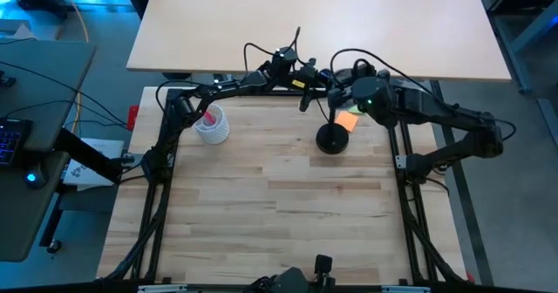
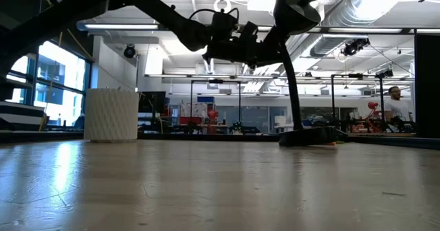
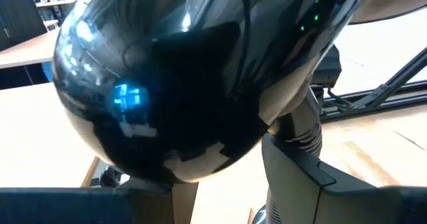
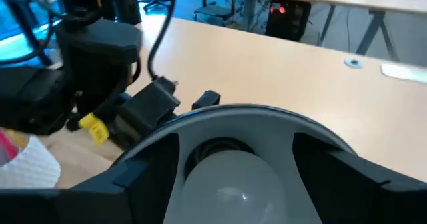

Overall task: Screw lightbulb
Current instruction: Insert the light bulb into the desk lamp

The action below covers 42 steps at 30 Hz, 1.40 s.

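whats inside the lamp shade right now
In the right wrist view, the white lightbulb sits inside the lamp shade, between the right gripper's fingers. Its screw base and the socket are hidden behind it.

Both arms are dark, matte black, built of blocky joints and slim tubular links, with loose black cables looping above their wrists. The left arm (image 1: 228, 85) carries a small yellow label near its wrist. The right arm (image 1: 440, 112) shows a tiny green light on its rounded housing.
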Each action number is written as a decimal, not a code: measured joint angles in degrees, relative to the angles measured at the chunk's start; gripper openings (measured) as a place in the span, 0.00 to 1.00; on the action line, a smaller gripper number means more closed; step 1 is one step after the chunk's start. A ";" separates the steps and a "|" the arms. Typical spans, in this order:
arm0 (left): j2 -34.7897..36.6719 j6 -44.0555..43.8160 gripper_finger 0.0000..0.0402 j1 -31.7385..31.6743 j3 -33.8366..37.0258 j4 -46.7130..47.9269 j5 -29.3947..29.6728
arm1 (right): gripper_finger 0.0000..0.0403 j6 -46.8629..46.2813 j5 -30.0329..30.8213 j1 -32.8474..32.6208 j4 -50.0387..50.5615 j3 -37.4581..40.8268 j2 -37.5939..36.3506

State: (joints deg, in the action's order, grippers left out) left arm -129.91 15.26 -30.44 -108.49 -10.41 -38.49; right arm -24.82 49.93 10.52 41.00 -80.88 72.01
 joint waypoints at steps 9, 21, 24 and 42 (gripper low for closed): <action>0.00 -0.63 0.38 0.33 -0.02 0.19 -0.02 | 0.72 9.59 0.44 -8.28 6.80 -0.04 -2.13; 1.97 0.41 0.38 0.79 -0.02 1.86 0.31 | 0.72 50.44 0.87 -12.85 18.57 -0.04 -2.38; 2.97 1.32 0.38 0.81 0.00 3.37 0.45 | 0.72 64.76 0.83 -12.83 19.16 -0.04 -2.36; 4.35 8.76 0.38 0.44 -0.02 12.76 0.29 | 0.72 66.54 2.84 -12.79 26.92 -0.04 -2.36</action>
State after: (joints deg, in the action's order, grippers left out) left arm -125.56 24.02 -30.00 -108.51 2.35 -38.20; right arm 41.72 52.78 -2.26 67.92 -80.93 69.65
